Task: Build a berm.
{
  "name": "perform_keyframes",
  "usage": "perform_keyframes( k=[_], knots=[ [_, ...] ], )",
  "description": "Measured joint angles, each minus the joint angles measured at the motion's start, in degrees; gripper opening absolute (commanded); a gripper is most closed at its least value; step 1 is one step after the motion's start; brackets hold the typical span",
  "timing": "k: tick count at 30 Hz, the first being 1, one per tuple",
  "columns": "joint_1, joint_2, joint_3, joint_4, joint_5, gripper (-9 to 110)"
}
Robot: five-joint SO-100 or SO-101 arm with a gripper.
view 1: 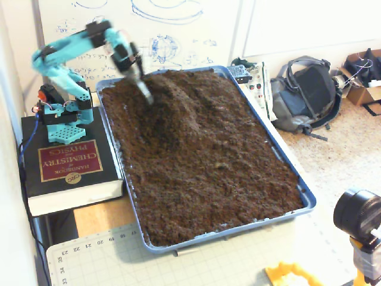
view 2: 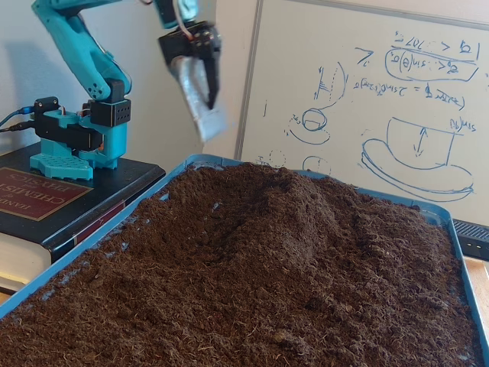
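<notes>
Currently, from my remote station, I read the arm (view 1: pixel 65 53) as folded back over its base, which stands on a thick book (view 1: pixel 65 164) at the left of the tray (view 1: pixel 286 170) in the high fixed view. The jaws (view 1: pixel 144 94) point down over the tray's far-left corner and carry a pale flat blade (a scoop-like attachment). In the low fixed view the jaws (view 2: pixel 205 126) hang in the air, clear of the soil, with the blade tip above the tray's far rim. I cannot tell how far the jaws stand apart; the blade covers the gap between the fingers in both fixed views.

Soil fills the blue tray from rim to rim. The berm (view 1: pixel 175 101) lies in the far part of the tray, near the arm, as a raised mound with sloping sides above the flatter, lumpy bed. In the low fixed view the berm (view 2: pixel 283 206) peaks near the far rim and slopes down toward the camera.

A whiteboard (view 2: pixel 397 99) with blue sketches stands behind the tray. A grey backpack (view 1: pixel 306 92) lies on the floor to the right of the counter in the high fixed view. A cutting mat (view 1: pixel 95 259) sits at the near edge.
</notes>
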Motion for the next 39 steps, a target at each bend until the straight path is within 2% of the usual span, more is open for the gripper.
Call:
perform_keyframes(
  k=[12, 23, 33, 39],
  knots=[
    [1.9, 46.4, 35.5, 0.4, 0.0, 1],
    [1.9, 47.6, 36.9, -1.8, 0.0, 1],
    [1.9, 47.6, 51.0, -7.2, -0.1, 1],
    [1.9, 47.6, 52.9, -7.6, -0.1, 1]
  ],
)
